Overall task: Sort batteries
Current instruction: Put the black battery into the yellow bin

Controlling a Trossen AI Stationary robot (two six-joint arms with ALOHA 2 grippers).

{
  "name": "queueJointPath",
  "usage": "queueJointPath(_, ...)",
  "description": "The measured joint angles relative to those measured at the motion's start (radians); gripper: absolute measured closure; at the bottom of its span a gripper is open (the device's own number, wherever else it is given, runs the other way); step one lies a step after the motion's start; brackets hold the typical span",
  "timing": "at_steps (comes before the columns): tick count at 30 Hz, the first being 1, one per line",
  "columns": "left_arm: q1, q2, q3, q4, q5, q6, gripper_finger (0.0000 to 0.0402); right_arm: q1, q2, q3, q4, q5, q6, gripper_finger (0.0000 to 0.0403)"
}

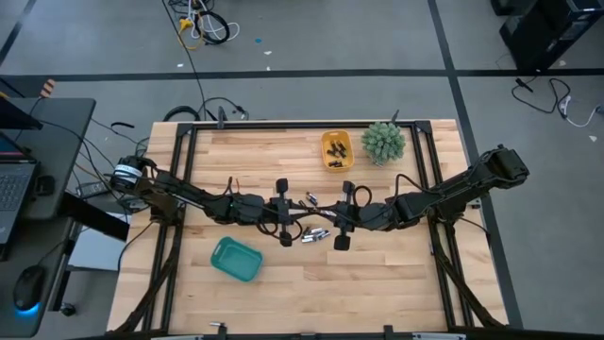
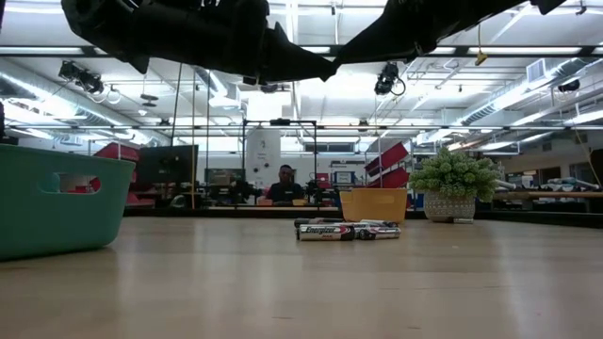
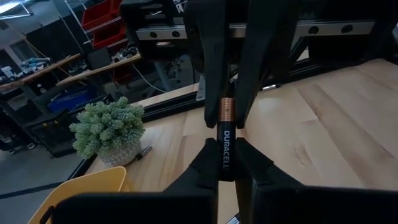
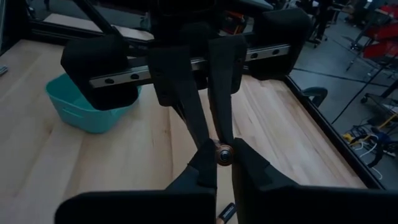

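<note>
We see both grippers clamped on one black-and-copper Duracell battery (image 3: 224, 146) mid-table. Left gripper (image 3: 225, 152) grips its black end, right gripper (image 4: 222, 155) its copper end; loose cells (image 1: 314, 234) lie below.

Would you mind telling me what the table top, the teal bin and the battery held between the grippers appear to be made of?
Table top: light wood, matte, judging by plank seams and grain. Teal bin: probably moulded plastic, with a smooth even colour and rounded rim. Battery: likely metal under a glossy black printed wrap with a copper-coloured band; the left gripper and right gripper both clamp it.
</note>
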Motion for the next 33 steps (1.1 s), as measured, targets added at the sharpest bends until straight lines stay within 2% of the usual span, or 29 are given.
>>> queueJointPath(4, -0.001, 0.0, 0.0, -0.007, -0.02, -0.005, 0.0346, 0.0, 0.0, 0.0, 0.0, 0.002, -0.002, 0.0389)
queueJointPath(11, -0.001, 0.0, 0.0, -0.057, -0.044, -0.058, 0.026, -0.011, 0.0, 0.0, -0.002, 0.005, 0.016, 0.0389)
queueJointPath(15, -0.001, 0.0, 0.0, -0.129, -0.119, -0.088, 0.0226, -0.052, -0.009, 0.0, -0.004, 0.005, 0.029, 0.0389)
queueJointPath(18, 0.0, 0.0, 0.0, -0.188, -0.17, -0.112, 0.0213, -0.103, -0.024, 0.02, -0.071, 0.005, 0.057, 0.0389)
queueJointPath(23, -0.001, 0.0, 0.0, -0.251, -0.221, -0.146, 0.0209, -0.235, -0.03, 0.093, -0.301, 0.004, 0.119, 0.0389)
queueJointPath(25, 0.0, 0.0, 0.0, -0.267, -0.247, -0.154, 0.0209, -0.307, -0.03, 0.121, -0.404, -0.028, 0.16, 0.0389)
queueJointPath(33, 0.011, 0.0, 0.0, -0.284, -0.268, -0.159, 0.0209, -0.623, -0.013, 0.135, -0.634, -0.309, 0.277, 0.0387)
